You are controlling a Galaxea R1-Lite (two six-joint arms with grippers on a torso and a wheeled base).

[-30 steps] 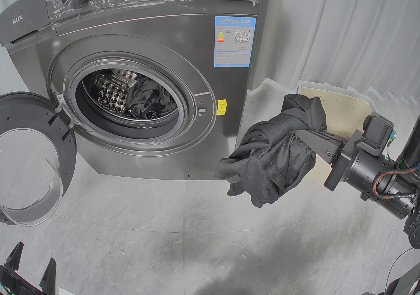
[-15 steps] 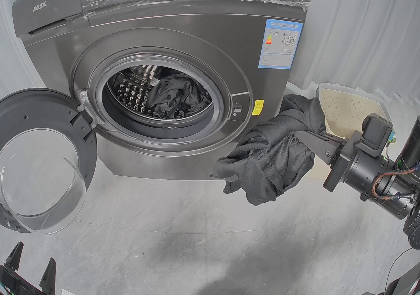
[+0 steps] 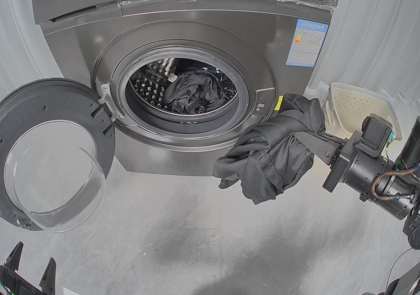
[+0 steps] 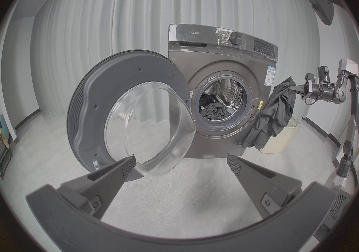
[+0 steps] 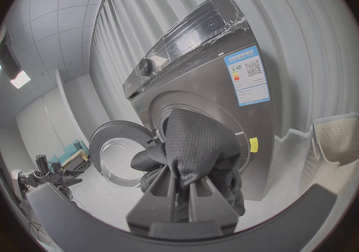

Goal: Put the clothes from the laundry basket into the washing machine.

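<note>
Right fingers [image 5: 164, 196], pointing level, pinch dark garment [image 3: 271, 156] aloft.

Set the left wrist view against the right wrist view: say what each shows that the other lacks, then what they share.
Left wrist view, not the right: dark clothes lying in the steel drum, and the open left gripper up close. Right wrist view, not the left: the lit ceiling panel and the right gripper up close, shut on the black mesh garment. Both: the grey washing machine, its open round door, the garment, the cream plastic laundry basket.
</note>
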